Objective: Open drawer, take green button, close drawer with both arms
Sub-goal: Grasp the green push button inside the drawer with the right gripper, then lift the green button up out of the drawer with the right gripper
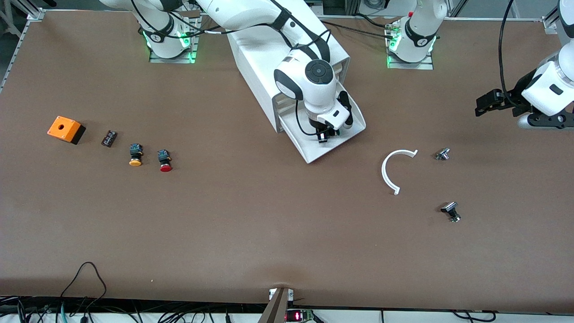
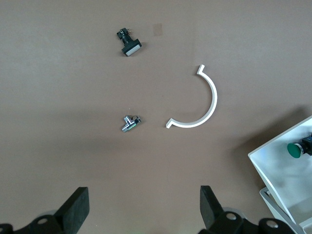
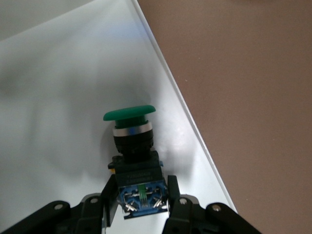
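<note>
The bottom drawer (image 1: pixel 314 151) of the white cabinet (image 1: pixel 255 58) is pulled open toward the front camera. My right gripper (image 1: pixel 325 136) reaches down into it. In the right wrist view my right gripper (image 3: pixel 139 196) is shut on the black and blue body of the green-capped button (image 3: pixel 130 127), over the white drawer floor (image 3: pixel 58 73). In the front view the gripper hides the button. My left gripper (image 1: pixel 483 104) is open and empty, up over the left arm's end of the table. Its wrist view shows the open gripper (image 2: pixel 144 194), the drawer corner (image 2: pixel 280 178) and the button (image 2: pixel 295 149).
An orange box (image 1: pixel 66 129), a small black part (image 1: pixel 109 138), a yellow-capped button (image 1: pixel 135 155) and a red-capped button (image 1: pixel 165 161) lie toward the right arm's end. A white curved strip (image 1: pixel 391 169) and two small metal parts (image 1: pixel 442 154) (image 1: pixel 451 211) lie toward the left arm's end.
</note>
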{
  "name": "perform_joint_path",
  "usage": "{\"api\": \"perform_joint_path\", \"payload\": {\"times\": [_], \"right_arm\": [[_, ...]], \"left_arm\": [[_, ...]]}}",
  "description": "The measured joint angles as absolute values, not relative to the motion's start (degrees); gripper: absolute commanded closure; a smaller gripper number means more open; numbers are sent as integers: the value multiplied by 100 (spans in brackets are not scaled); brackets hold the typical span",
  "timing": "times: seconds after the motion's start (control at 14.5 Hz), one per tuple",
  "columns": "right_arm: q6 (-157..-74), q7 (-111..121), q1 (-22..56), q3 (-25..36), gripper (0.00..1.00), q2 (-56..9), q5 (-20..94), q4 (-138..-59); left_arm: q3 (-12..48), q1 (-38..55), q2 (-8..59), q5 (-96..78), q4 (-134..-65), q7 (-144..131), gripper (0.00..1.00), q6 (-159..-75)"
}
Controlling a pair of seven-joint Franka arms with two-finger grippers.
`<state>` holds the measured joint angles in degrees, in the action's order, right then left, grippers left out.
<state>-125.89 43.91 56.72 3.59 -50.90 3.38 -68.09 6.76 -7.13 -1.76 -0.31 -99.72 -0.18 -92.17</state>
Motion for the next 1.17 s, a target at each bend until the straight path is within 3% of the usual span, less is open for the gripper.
{"api": "perform_joint_path", "payload": {"times": [0.62,1.17], "right_arm": [[-12664,3982,5754,361,73,-5045,315,-6645],[-12239,2943,5817,1173,72,-3960,316,-6537]], "left_arm": [[666,-714,-127,-31,-9944,-18,0,-9226],[611,-714,-86,-31,-9900,-18,0,-9226]]}}
